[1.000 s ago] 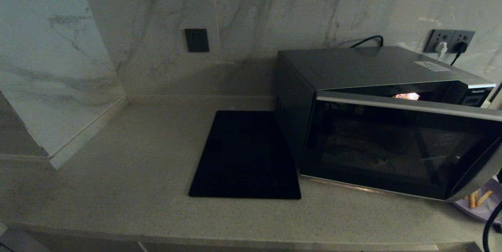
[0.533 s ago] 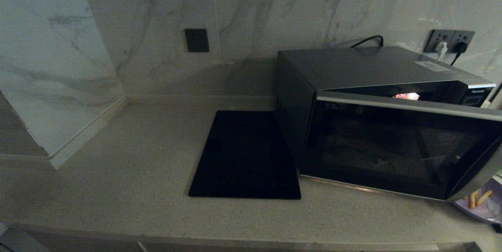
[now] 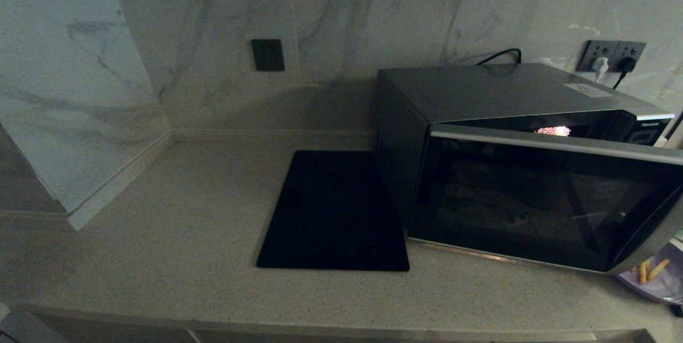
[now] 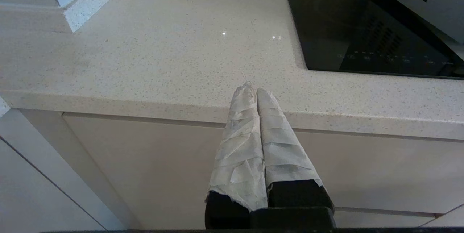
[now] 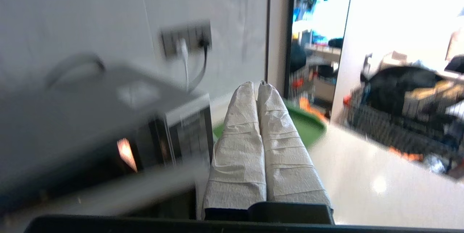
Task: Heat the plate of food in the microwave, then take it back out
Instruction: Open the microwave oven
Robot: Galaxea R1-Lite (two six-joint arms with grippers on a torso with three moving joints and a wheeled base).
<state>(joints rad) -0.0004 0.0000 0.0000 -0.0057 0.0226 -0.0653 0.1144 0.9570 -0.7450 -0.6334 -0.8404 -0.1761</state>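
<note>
The dark grey microwave (image 3: 501, 119) stands at the right of the counter, its black glass door (image 3: 539, 201) swung partly open with the inside light on. The lavender plate of food (image 3: 653, 279), with a few orange fries, lies on the counter at the right edge, partly hidden behind the door's corner. Neither arm shows in the head view. My right gripper (image 5: 258, 85) is shut and empty, in the air beside the microwave (image 5: 90, 117). Below the counter's front edge my left gripper (image 4: 253, 90) is parked, shut on nothing.
A flat black rectangular glass cooktop lies left of the microwave. A green tray (image 5: 308, 124) lies beyond the right gripper. Wall sockets (image 3: 611, 55) with plugs sit behind the microwave. A marble wall block (image 3: 69, 97) juts out at the left.
A dark cable at the head view's lower right corner, over the plate, has left the frame. The microwave door and plate have not moved.
</note>
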